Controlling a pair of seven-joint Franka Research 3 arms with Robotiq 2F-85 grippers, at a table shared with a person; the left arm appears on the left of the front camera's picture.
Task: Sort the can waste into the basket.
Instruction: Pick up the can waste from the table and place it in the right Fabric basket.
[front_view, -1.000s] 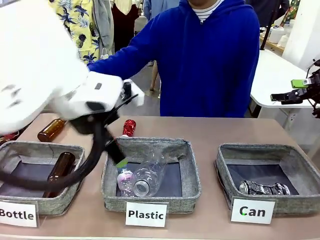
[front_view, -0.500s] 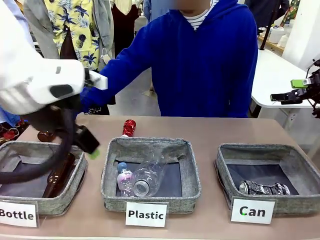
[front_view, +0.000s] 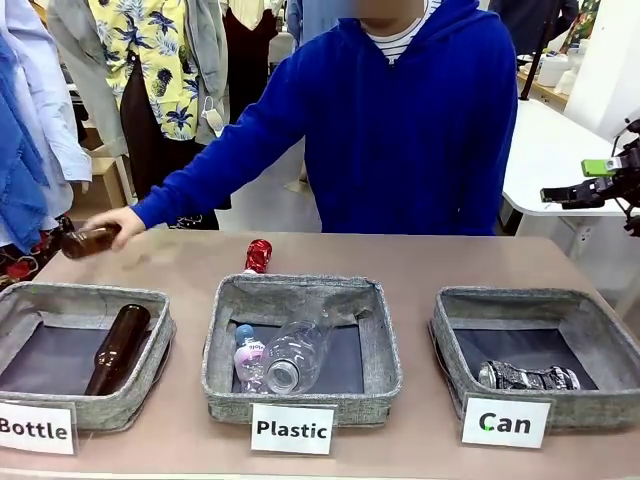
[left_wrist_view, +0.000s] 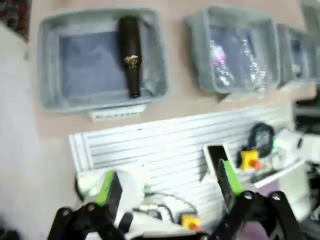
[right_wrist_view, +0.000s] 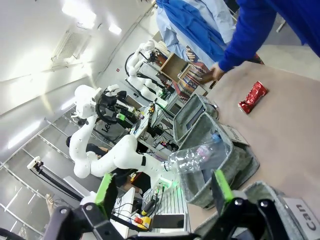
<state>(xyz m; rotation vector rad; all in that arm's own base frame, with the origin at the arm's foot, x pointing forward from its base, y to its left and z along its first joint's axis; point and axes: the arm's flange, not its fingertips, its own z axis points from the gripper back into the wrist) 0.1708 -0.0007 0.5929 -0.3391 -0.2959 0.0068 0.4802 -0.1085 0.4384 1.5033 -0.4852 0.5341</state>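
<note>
A silver crushed can (front_view: 528, 377) lies inside the grey basket (front_view: 450, 330) labelled "Can" at the right. The shiny red crushed can (front_view: 258, 255) rests on the table just behind the middle "Plastic" basket (front_view: 225, 340). In the right wrist view the red can (right_wrist_view: 253, 97) lies far beyond my right gripper (right_wrist_view: 162, 186), which is open and holds nothing; a corner of the Can basket (right_wrist_view: 265, 192) shows beside it. My left gripper (left_wrist_view: 167, 182) is open and bare, high above the table's near edge, looking down on the baskets.
A person in a blue hoodie stands at the far side; a hand (front_view: 112, 225) holds a brown bottle (front_view: 88, 240) at the far left. The "Bottle" basket (front_view: 150, 330) holds another brown bottle (front_view: 115, 345). A clear plastic bottle (front_view: 290, 355) lies in the middle basket.
My left arm has drawn back to the left and out of the front view. The person's hand has reached the brown bottle at the far left and taken hold of it.
</note>
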